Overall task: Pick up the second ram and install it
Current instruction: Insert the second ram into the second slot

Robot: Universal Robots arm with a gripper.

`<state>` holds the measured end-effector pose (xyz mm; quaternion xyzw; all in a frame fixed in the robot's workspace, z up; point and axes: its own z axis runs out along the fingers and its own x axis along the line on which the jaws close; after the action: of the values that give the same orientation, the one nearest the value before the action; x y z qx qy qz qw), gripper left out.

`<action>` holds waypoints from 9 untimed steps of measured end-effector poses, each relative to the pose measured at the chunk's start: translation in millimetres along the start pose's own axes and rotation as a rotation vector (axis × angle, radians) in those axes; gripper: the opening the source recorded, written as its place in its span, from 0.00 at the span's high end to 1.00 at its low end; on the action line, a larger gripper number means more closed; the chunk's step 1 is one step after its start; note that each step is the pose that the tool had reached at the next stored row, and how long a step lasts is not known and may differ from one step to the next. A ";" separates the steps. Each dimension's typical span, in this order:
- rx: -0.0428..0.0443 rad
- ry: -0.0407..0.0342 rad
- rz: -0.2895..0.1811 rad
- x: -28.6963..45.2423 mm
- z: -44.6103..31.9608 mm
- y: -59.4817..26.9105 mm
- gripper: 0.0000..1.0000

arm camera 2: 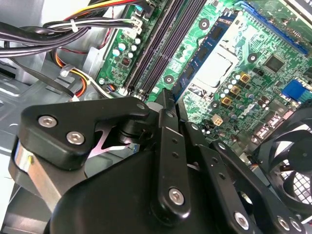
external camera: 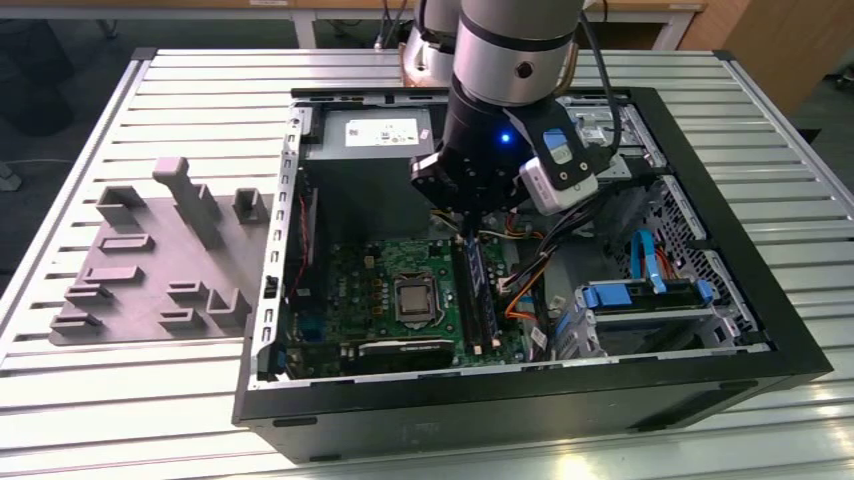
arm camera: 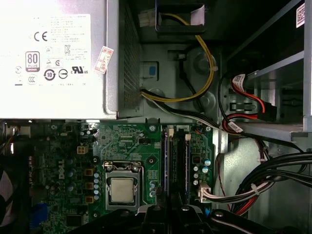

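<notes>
Hovering inside an open computer case (external camera: 534,385) on a slatted metal counter (external camera: 160,390), the robot's claw (external camera: 466,232) hangs just above the motherboard's memory slots (arm camera: 178,163), beside the processor socket (arm camera: 122,189). Its fingers are together. The second ram (external camera: 466,258) stands on edge below the claw, over the slots. Grey fixture blocks (external camera: 154,260) lie on the counter beside the case.

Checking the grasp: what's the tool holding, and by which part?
The second ram, by its top edge; the tool hangs right over the memory slots.
</notes>
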<state>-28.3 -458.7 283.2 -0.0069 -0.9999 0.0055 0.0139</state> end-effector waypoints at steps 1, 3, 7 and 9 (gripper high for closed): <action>0.0002 0.0000 0.000 -0.1 0.1 -0.3 0.86; 0.0003 0.0001 0.000 -0.1 0.6 -1.2 0.86; 0.0003 0.0001 0.000 -0.2 3.6 -2.4 0.86; 0.0002 0.0002 0.001 -0.3 5.8 -2.5 0.86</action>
<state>-28.1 -461.2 277.5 -0.0073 -0.9999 0.0056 0.0140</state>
